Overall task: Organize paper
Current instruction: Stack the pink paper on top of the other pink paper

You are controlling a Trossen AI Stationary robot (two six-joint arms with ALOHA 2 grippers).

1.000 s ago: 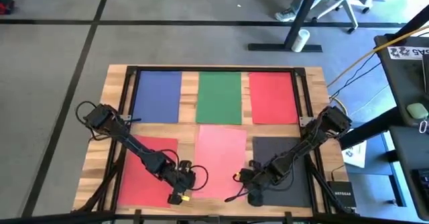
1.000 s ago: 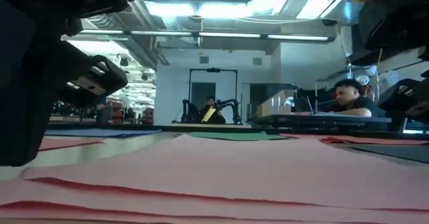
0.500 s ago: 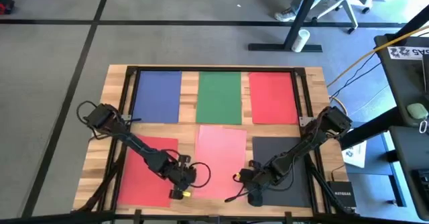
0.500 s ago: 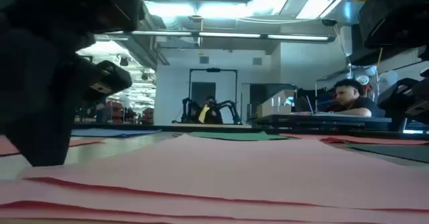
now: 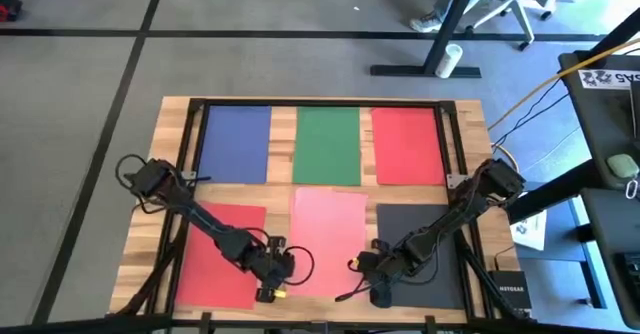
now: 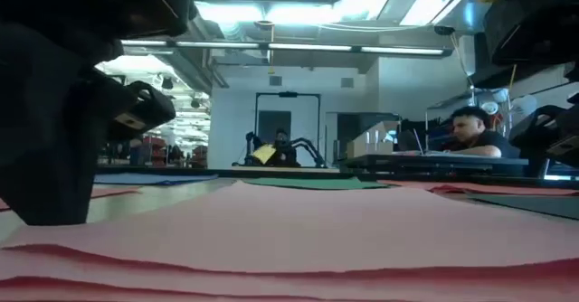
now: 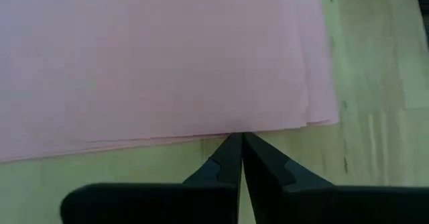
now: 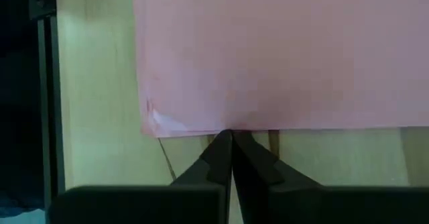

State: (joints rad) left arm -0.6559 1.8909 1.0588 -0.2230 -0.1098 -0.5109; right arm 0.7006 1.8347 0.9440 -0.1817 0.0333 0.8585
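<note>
Sheets of paper lie flat on the wooden table (image 5: 160,194): blue (image 5: 235,142), green (image 5: 327,144) and red (image 5: 407,144) along the far side, red (image 5: 215,259), a salmon pink stack (image 5: 330,229) and dark grey (image 5: 440,274) along the near side. My left gripper (image 5: 267,290) is shut at the pink stack's near left corner. My right gripper (image 5: 377,292) is shut at its near right corner. The low view shows the pink stack (image 6: 344,221) with its near edges slightly fanned. My left gripper (image 7: 236,137) has its shut fingertips against the pink stack's left edge, close to a corner (image 7: 334,120); the stack lies flat on the table. My right gripper (image 8: 231,131) has its shut fingertips against the stack's right edge, close to the other corner (image 8: 146,127).
Black frame rails (image 5: 190,144) run along the table's sides and far edge. A box (image 5: 510,292) sits off the table's near right corner. In the low view a person (image 6: 475,130) sits at a desk in the room beyond, and another robot station (image 6: 285,144) stands far back.
My left gripper has shifted slightly at the pink stack's near left corner, staying shut. In the low view the fanned near edges of the pink sheets have moved a little and lie at a different slant.
</note>
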